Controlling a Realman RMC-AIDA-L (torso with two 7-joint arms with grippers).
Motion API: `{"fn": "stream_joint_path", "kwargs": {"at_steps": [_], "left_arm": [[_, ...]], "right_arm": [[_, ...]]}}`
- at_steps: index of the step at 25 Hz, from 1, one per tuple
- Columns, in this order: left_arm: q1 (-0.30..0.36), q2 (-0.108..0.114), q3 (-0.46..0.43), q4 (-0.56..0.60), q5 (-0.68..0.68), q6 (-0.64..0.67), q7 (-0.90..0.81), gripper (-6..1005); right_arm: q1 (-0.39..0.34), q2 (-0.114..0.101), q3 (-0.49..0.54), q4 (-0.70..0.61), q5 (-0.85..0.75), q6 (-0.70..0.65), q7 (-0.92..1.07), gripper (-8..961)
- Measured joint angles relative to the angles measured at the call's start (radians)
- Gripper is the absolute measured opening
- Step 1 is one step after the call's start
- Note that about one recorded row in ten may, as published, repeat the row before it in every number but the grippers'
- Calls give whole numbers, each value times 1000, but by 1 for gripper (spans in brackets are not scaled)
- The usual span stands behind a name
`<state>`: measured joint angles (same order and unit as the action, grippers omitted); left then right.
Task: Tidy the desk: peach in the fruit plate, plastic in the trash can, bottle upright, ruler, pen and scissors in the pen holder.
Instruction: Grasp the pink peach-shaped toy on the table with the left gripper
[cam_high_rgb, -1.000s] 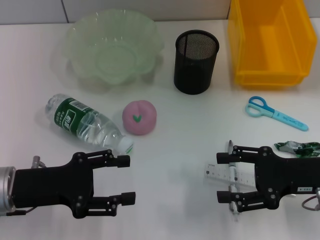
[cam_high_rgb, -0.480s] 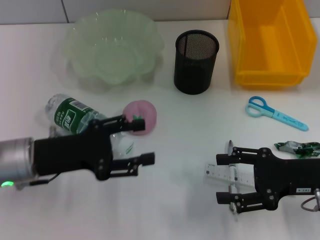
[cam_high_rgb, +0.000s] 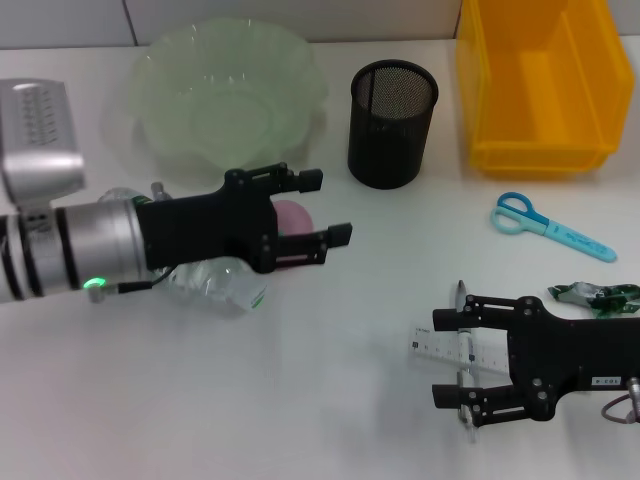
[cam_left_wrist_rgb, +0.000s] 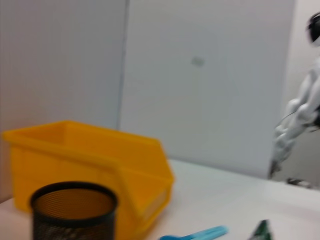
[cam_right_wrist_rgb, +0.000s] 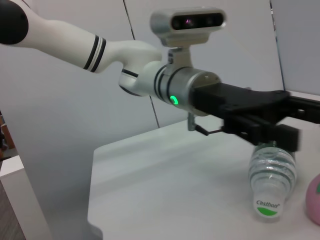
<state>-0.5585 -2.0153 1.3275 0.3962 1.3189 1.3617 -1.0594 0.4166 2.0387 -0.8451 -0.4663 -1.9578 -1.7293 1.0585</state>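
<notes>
Two claws were over the white worktop. The left claw hung spread wide with nothing in it, above the pink peach, which it largely hid in the head view, and just past the lying bottle, whose capped end pointed toward the robot. The pale green fruit plate sat beyond them at the back of the worktop, with the black mesh pen holder to its right and the yellow bin farther right. The right claw hovered low at the near right, fingers apart and holding nothing, straddling the pen that lay across the clear ruler. Blue scissors lay between the bin and that claw, and the crumpled green plastic lay just beside the right arm. From the right wrist view the left claw showed above the bottle.
</notes>
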Motion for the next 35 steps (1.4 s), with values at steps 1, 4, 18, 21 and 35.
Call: {"fn": "stream_joint_path", "kwargs": {"at_steps": [1, 4, 18, 21, 35], "left_arm": [[-10, -5, 5, 7, 3, -46, -13, 766], [-25, -10, 8, 25, 37, -123, -59, 765], [-40, -29, 1, 211, 382, -279, -351, 760], [-38, -31, 0, 231, 422, -293, -365, 759], [-40, -47, -1, 291, 547, -327, -394, 754]], "right_arm": [[0, 0, 0, 0, 0, 1, 0, 835], [0, 0, 0, 0, -1, 1, 0, 835], [-3, 0, 9, 0, -1, 1, 0, 834], [-3, 0, 9, 0, -1, 1, 0, 835], [-4, 0, 9, 0, -1, 2, 0, 834]]}}
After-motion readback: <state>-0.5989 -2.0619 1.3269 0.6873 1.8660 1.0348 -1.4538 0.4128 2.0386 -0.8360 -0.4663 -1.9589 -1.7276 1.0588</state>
